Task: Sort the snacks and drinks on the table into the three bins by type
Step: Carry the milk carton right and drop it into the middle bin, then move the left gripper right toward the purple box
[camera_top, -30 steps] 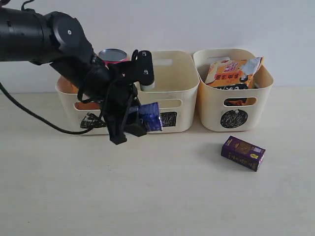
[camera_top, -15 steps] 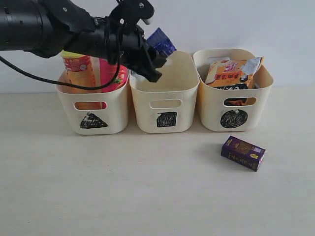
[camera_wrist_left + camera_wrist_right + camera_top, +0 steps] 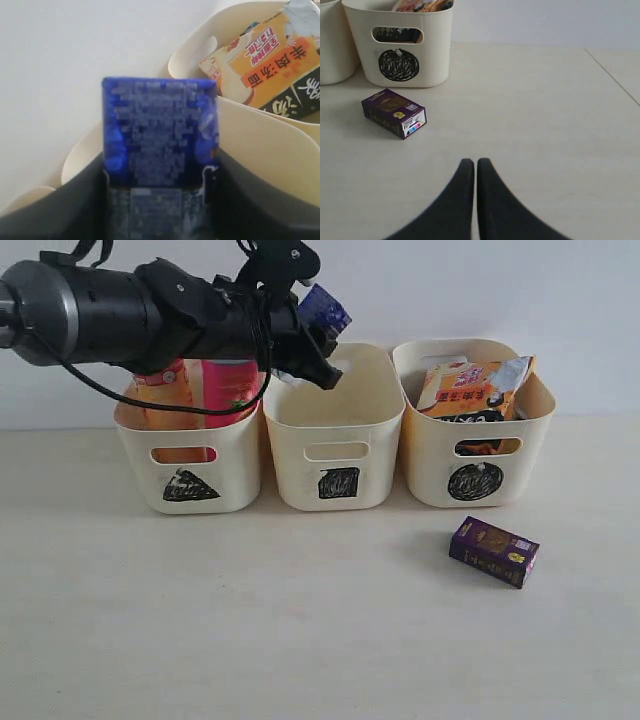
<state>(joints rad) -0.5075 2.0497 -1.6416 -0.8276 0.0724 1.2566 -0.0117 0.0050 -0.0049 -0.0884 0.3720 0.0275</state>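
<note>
The black left arm [image 3: 110,315] reaches in level from the left side, high above the table [image 3: 250,640]. Its wrist ends over the near-left rim of the cream plastic bin marked with a black scribbled square [image 3: 335,455]. The left gripper [image 3: 318,345] is about half spread and clamps the small rectangular white-and-blue drink carton [image 3: 323,310] between its fingers.

The carton hangs in the air above that square-marked bin, clear of its rim. Its long axis runs along the fingers, and the blue printed end sticks out past the fingertips, away from the wrist. From the exterior camera it looks tilted, one corner uppermost.

The dark purple drink carton with gold print [image 3: 493,551] lies flat on the table to the front right of the square-marked bin. Its long axis is slanted across the tabletop.

The right gripper [image 3: 475,170] hovers low over bare table, well right of the same bin, with its fingers pressed together on nothing.
</note>
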